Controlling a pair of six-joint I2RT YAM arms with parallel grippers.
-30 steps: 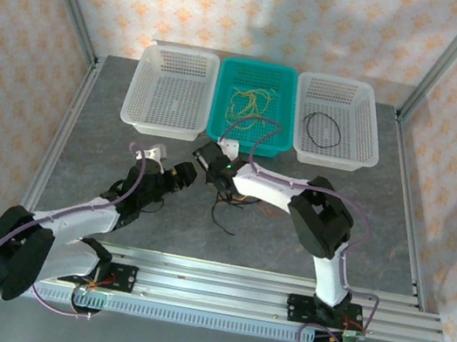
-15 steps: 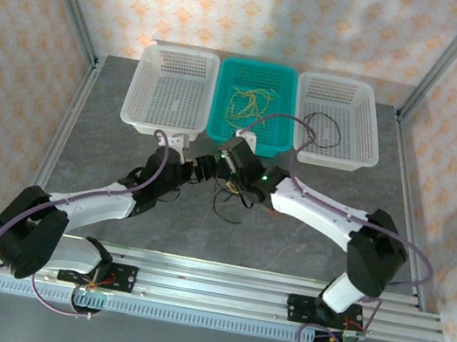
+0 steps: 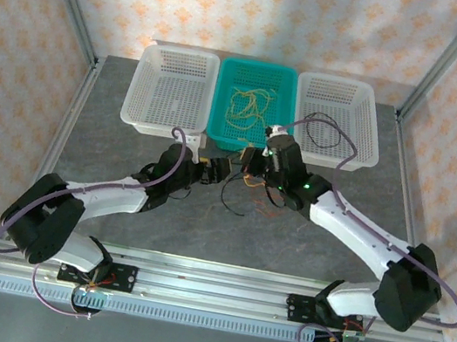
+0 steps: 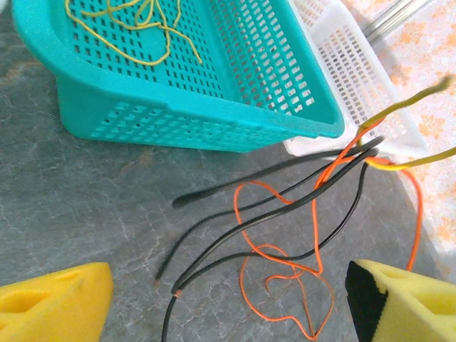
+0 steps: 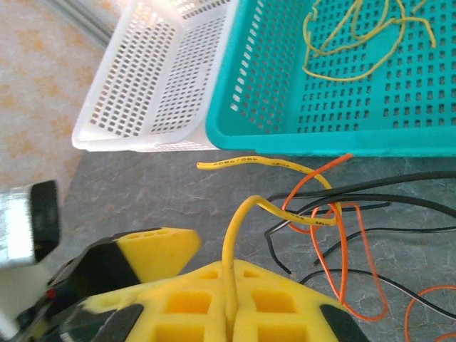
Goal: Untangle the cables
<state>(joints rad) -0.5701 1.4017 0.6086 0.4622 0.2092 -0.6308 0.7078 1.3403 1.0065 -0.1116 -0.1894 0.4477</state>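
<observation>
**While the right gripper (image 5: 231,281) pinches a yellow cable (image 5: 229,235), the tangle (image 4: 313,214) lies ahead of the left gripper (image 4: 228,306)**

Because the tangle sits on the table just in front of the teal basket (image 4: 178,114), on the side facing the arms, both grippers meet there. From above, the left one is at the basket's near left corner and the right one just beside it.

The right gripper's pads (image 5: 285,299) are clenched on 1 yellow cable, which rises from between them and bends toward the basket's front wall. The left gripper's fingers (image 4: 57,299) are spread wide and grasp nothing.

Between those spread fingers, and a little beyond them toward the basket, lie the black cables (image 4: 242,182) and the looping orange cable (image 4: 315,228). The black strands run lengthwise along the basket's front wall, with their free ends on the left gripper's side and their far ends lifting toward the right gripper's hold. The orange loops cross them near that raised end.

My judgement is that the left arm is the nearer one to the free black ends. A grasp there would need the fingers to advance toward the basket and shut across the strands' long axis.

More yellow cables (image 3: 249,104) lie loose inside the basket.
</observation>
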